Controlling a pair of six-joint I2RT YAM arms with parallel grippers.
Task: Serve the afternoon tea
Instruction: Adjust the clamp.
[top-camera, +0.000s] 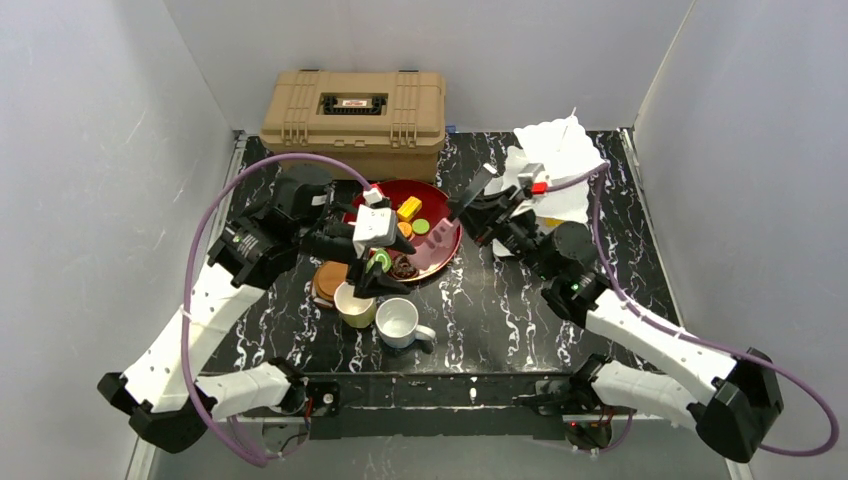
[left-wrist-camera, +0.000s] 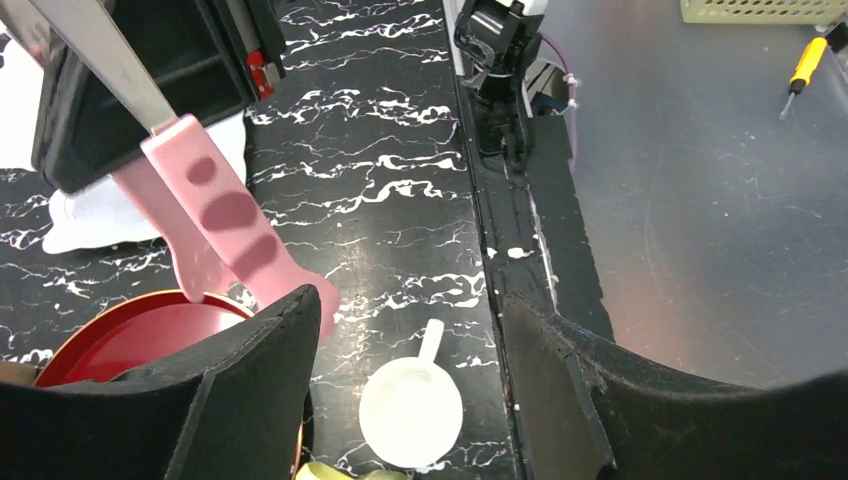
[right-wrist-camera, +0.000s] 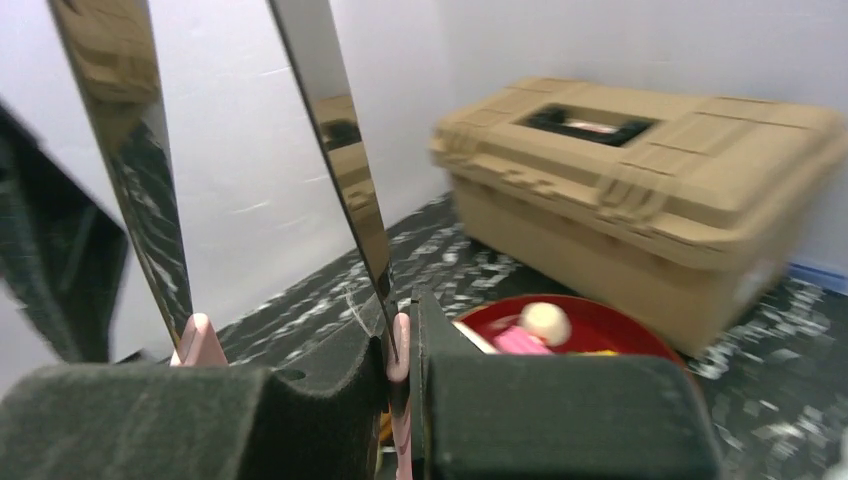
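Two mugs at the near middle of the black marbled worktop, seen from above: a pale yellow mug and, just right of it and nearer, a white mug with its handle to the right. Brown round coaster just beyond and left of the yellow mug. Farther back, a red round plate bearing small colourful toy pastries. Left pincer over the plate's near rim, right pincer at its right rim. Tan ribbed toolbox at the far edge, white tiered serving stand to the far right.

From the left wrist: black fingers spread wide, released, nothing between them. White mug below the gap, red plate to the left. Metal tongs with pink tips slanting down towards the plate.

From the right wrist: right pincer clenched on the tongs, one arm pinched between the foam pads. Plate and toolbox beyond, blurred.
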